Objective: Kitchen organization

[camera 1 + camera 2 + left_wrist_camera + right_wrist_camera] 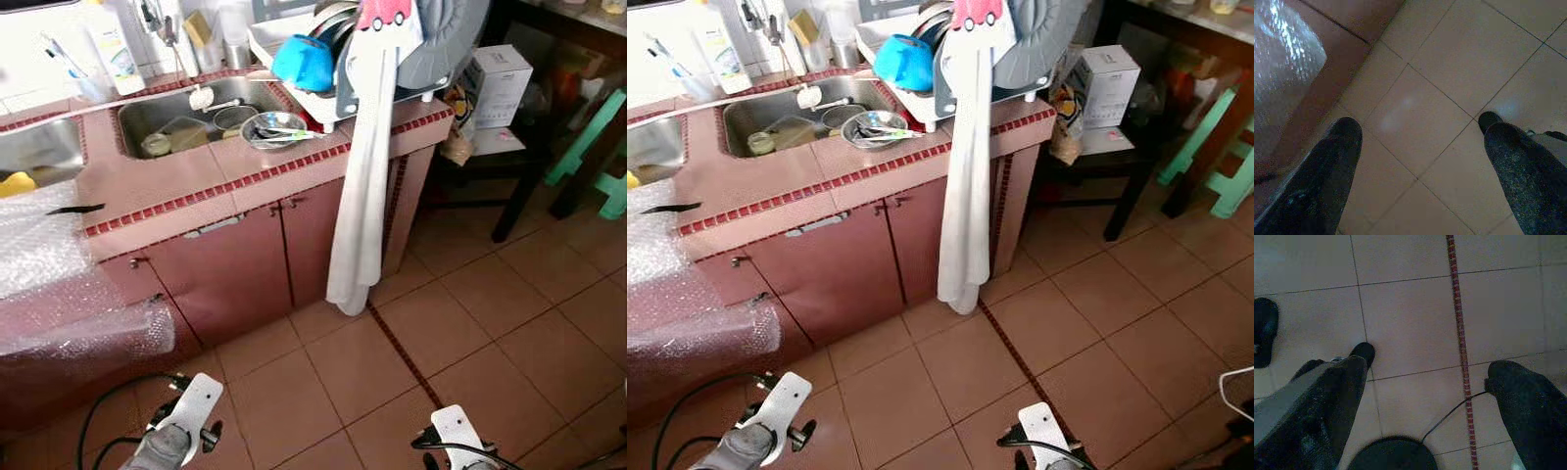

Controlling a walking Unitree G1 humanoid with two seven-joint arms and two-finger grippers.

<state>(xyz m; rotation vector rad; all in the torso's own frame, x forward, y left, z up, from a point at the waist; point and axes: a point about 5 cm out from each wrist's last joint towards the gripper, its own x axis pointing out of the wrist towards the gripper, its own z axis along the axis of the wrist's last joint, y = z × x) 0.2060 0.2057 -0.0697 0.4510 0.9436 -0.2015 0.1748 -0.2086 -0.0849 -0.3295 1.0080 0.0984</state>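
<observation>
Pink-tiled counter [196, 181] ahead, likely still beyond reach; left gripper [1420, 142] and right gripper [1425, 377] spread wide, empty, over floor [470, 313]. Step closer before reaching.

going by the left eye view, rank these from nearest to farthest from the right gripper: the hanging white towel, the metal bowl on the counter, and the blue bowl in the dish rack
From the right gripper:
1. White towel, hanging down the cabinet front.
2. Metal bowl, on the counter beside the sink.
3. Blue bowl, up in the dish rack behind.

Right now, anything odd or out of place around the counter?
Yes. A long white cloth droops from the loaded dish rack down past the pink cabinet doors, nearly to the tiled floor. Clear bubble wrap is draped over the counter's left end. Both grippers hang open, idle.
</observation>
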